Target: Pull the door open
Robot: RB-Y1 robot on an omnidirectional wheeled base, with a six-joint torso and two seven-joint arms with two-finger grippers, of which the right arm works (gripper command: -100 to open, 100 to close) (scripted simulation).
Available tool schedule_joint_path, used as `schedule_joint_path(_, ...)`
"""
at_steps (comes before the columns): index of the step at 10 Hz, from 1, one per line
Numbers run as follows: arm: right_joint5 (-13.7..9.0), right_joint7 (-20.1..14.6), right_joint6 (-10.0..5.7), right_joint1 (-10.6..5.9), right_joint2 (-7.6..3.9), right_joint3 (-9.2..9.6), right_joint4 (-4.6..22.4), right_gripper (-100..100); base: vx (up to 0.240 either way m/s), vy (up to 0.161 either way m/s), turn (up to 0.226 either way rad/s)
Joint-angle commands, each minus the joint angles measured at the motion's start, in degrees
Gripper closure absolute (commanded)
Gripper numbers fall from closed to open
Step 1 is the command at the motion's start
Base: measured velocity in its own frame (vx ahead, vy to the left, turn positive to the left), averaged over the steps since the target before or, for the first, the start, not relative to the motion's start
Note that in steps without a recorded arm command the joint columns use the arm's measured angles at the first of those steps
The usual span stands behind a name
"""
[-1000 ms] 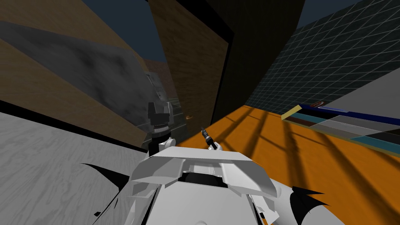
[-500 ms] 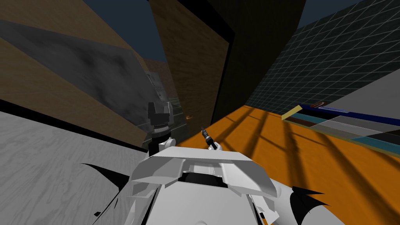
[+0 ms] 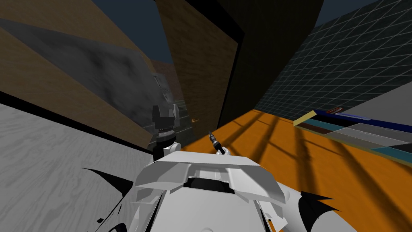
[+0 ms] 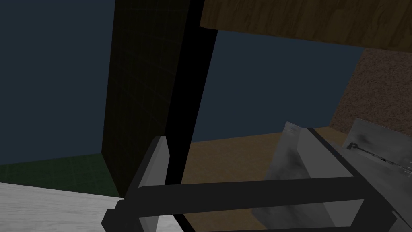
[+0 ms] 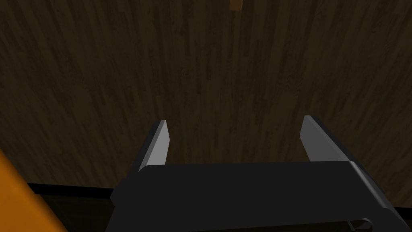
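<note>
The door [image 3: 203, 68], a brown wood-grained panel, stands straight ahead of the robot. Its top is cut off by the head view's edge and its lower part sinks into shadow. A small orange handle [image 3: 195, 120] shows low on it, too small there to make out its shape, and in the right wrist view it is clipped by the edge. The right gripper [image 5: 235, 139] faces the door's dark wood face with its jaws spread wide and nothing between them, well apart from the handle. The left gripper [image 4: 233, 135] also has its jaws spread and holds nothing. One of its blades lies in front of a mottled grey slab [image 4: 289, 169] and hides part of it. The other lies in front of a dark upright panel [image 4: 141, 100] with a black area [image 4: 189, 100] beside it; whether that panel belongs to the door I cannot tell. In the head view the dark left forearm [image 3: 165, 125] stands between the slab and the door and covers the foot of the gap between them. To the right lies an orange floor [image 3: 305, 161] crossed by shadow bars, beyond it a dark tiled wall [image 3: 342, 68]. A flat coloured strip [image 3: 346, 125] is cut off at the edge, and what it is I cannot tell. To the left stands a grey wood-grain wall [image 3: 48, 161].
</note>
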Motion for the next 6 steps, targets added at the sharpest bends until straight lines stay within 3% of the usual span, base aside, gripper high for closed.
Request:
schedule_joint_path(1,0.07,0.36,1.99,1.63,-1.25,0.01,-2.82,-100,-0.057,-0.125,0.049)
schedule_joint_path(2,-0.09,0.71,1.87,1.49,-0.27,-0.22,-2.36,-100,0.000,0.083,-0.083)
schedule_joint_path(4,-0.11,0.75,1.77,1.44,0.07,-0.23,-2.33,-100,0.055,0.175,-0.027)
schedule_joint_path(6,-0.12,0.80,1.58,1.34,0.70,-0.22,-2.30,-100,0.066,0.073,0.211)
